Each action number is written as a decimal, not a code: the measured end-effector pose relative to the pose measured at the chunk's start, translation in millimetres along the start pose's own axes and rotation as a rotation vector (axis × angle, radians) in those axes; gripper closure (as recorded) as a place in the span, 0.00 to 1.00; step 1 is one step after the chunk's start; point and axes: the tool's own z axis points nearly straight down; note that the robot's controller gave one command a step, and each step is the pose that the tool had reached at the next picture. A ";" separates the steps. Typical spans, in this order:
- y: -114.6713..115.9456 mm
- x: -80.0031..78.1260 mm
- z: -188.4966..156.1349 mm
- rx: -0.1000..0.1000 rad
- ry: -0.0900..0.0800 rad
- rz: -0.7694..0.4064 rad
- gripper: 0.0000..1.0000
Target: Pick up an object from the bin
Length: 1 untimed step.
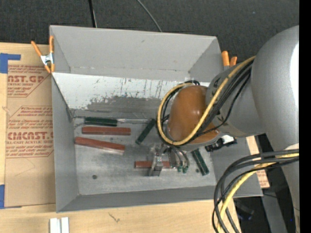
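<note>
**Gripper (158, 168) low over the short red-brown stick (142, 165), lower centre of the bin (65, 154).**
You cannot tell whether it is open or closed. Watch the green stick (199, 162) just to its right: a skewed grasp could snag it or tip the short one loose. Two longer red-brown sticks (99, 144) and a dark green stick (101, 122) lie further left.

Bright, even light; bin (131, 52) back wall pale; soft sheen on orange cover (187, 113).

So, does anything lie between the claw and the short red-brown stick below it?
Nothing visible does: the claw is right at the short red-brown stick; the tilted dark green stick lies clear of both.
</note>
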 end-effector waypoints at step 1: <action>0.0 0.8 -2.6 0.000 0.003 0.000 1.00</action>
